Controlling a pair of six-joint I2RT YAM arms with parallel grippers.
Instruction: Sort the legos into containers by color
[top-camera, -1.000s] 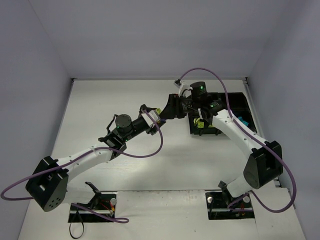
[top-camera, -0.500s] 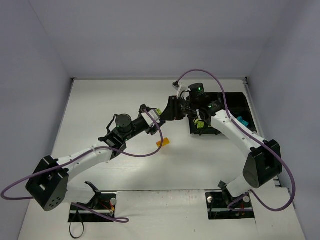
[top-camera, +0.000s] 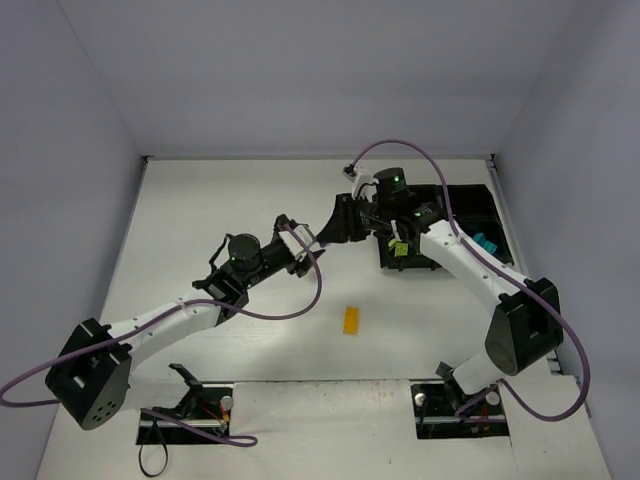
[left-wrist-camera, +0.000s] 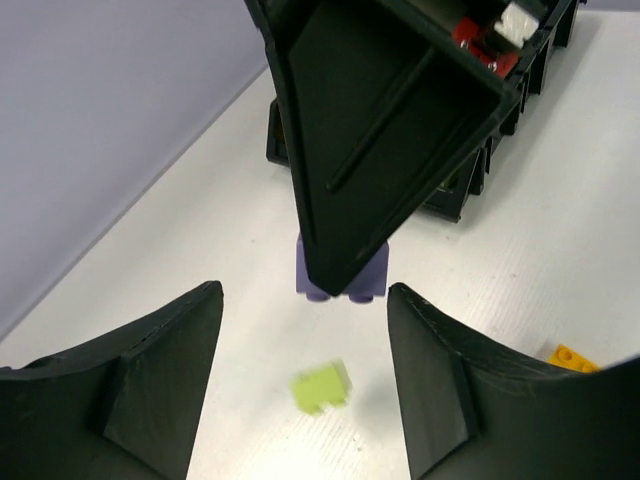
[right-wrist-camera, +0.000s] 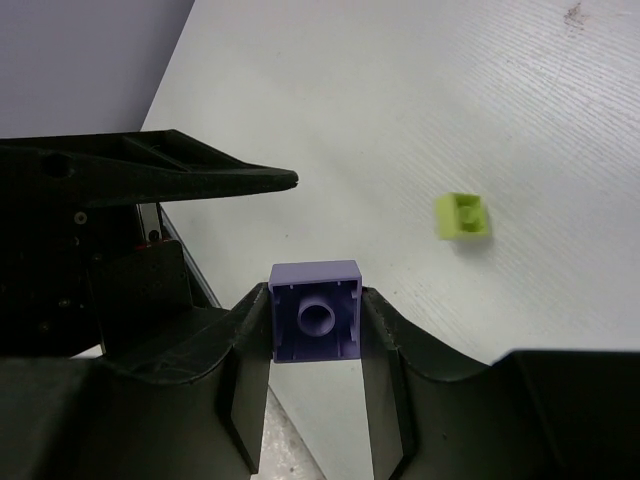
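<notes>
Jaws of the right gripper (right-wrist-camera: 313, 315) clamp a purple square plastic brick (right-wrist-camera: 315, 322). Facing it, the left gripper (left-wrist-camera: 303, 290) stands partly open and empty. A small yellow-green plastic brick (left-wrist-camera: 321, 387) shows below the left gripper's jaws. A flat orange plastic brick (top-camera: 351, 319) lies in front of them. The black four-compartment plastic tray (top-camera: 472, 208) sits just beyond the right gripper.
</notes>
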